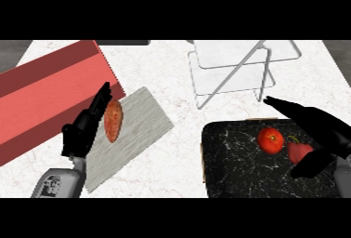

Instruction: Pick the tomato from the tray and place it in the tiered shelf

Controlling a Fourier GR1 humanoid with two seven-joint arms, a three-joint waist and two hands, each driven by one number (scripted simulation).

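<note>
Now the right hand (316,135) hovers spread over the tray (233,162), set to grasp.
Just left of its thumb, the tomato (270,140) lies on the tray; shelf (237,69) beyond; left hand (86,128) rests straight-fingered, well left.
</note>
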